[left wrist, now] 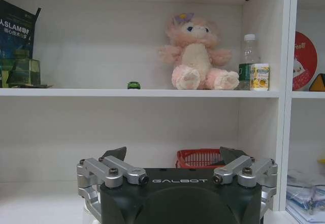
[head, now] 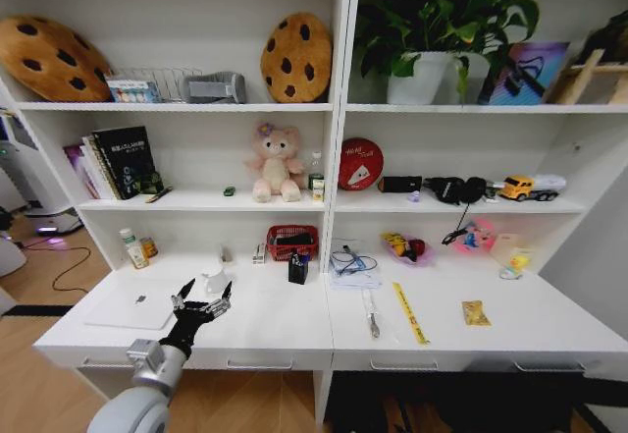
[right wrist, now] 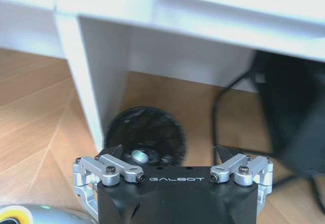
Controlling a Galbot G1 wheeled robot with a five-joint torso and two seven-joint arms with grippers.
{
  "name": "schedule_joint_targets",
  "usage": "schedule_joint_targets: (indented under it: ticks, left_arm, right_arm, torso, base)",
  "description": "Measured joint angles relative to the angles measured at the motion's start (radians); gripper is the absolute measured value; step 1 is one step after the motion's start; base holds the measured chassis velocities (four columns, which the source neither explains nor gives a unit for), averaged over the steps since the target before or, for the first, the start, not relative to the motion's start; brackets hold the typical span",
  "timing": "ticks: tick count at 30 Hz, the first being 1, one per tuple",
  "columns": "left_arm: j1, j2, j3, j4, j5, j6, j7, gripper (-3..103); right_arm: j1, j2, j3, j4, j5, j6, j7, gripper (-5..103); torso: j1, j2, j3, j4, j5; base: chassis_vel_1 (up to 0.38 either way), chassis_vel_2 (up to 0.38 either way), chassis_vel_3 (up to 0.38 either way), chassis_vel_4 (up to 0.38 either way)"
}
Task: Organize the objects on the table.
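My left gripper [head: 206, 291] hovers open over the left half of the white table [head: 275, 330], just right of the slim silver laptop [head: 132, 305]. Its wrist view shows the open gripper [left wrist: 174, 155] facing the shelf wall and a red basket [left wrist: 200, 158]. A yellow ruler [head: 410, 312] and a wrapped utensil lie on the right half. A white-capped bottle [head: 129, 247] stands at the back left. A tiny green item [head: 229, 191] sits on the shelf [left wrist: 133, 85]. My right gripper [right wrist: 170, 150] hangs open low beside the desk leg, over the wooden floor.
A red basket [head: 292, 241], a black pen holder [head: 297, 268], papers with cables [head: 351, 264] and a small yellow packet [head: 476, 312] stand on the table. A pink plush bear [head: 276, 163] sits on the shelf above. A black round object [right wrist: 144, 135] lies on the floor.
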Motion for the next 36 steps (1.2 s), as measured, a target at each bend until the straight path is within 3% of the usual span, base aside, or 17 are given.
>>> schedule_joint_targets:
  ticks: [3,5,9,11,16,19,22,36]
  left_arm:
    - [0.0,0.0,0.0,0.0,0.0,0.0,0.0,100]
    - [0.0,0.0,0.0,0.0,0.0,0.0,0.0,100]
    - [0.0,0.0,0.0,0.0,0.0,0.0,0.0,100]
    - [0.0,0.0,0.0,0.0,0.0,0.0,0.0,100]
    - [0.0,0.0,0.0,0.0,0.0,0.0,0.0,100]
    - [0.0,0.0,0.0,0.0,0.0,0.0,0.0,100]
    - [0.0,0.0,0.0,0.0,0.0,0.0,0.0,100]
    - [0.0,0.0,0.0,0.0,0.0,0.0,-0.001,100]
  right_arm:
    - [-0.101,-0.029,0.035,0.17,0.007,0.007,0.045,100]
    - [-0.162,-0.024,0.069,0.322,-0.037,0.057,0.081,100]
    - [-0.143,-0.007,0.106,0.433,-0.098,0.085,0.103,100]
    - [-0.047,-0.008,0.167,0.488,-0.094,0.066,0.095,100]
    - [0.177,-0.075,0.276,0.434,-0.035,0.045,0.059,100]
    - [0.234,-0.094,0.312,0.416,0.012,0.028,0.045,100]
    - [0.238,-0.09,0.338,0.409,0.06,0.028,0.031,100]
    - [0.206,-0.063,0.379,0.391,0.083,0.058,0.007,100]
  torso:
    - [0.0,0.0,0.0,-0.0001,-0.0004]
    - [0.0,0.0,0.0,-0.0001,-0.0003]
    - [0.0,0.0,0.0,-0.0001,-0.0003]
    - [0.0,0.0,0.0,-0.0002,-0.0002]
    - [0.0,0.0,0.0,0.0004,0.0004]
    - [0.001,0.0,0.0,0.0005,0.0001]
    - [0.0,0.0,0.0,-0.0002,0.0]
    - [0.0,0.0,0.0,-0.0001,0.0001]
  base:
    - [0.0,0.0,0.0,0.0]
    - [0.0,0.0,0.0,0.0]
    - [0.0,0.0,0.0,0.0]
    - [0.0,0.0,0.0,0.0]
    - [0.0,0.0,0.0,0.0]
    - [0.0,0.0,0.0,0.0]
    - [0.0,0.0,0.0,0.0]
    - [-0.065,-0.061,0.068,0.072]
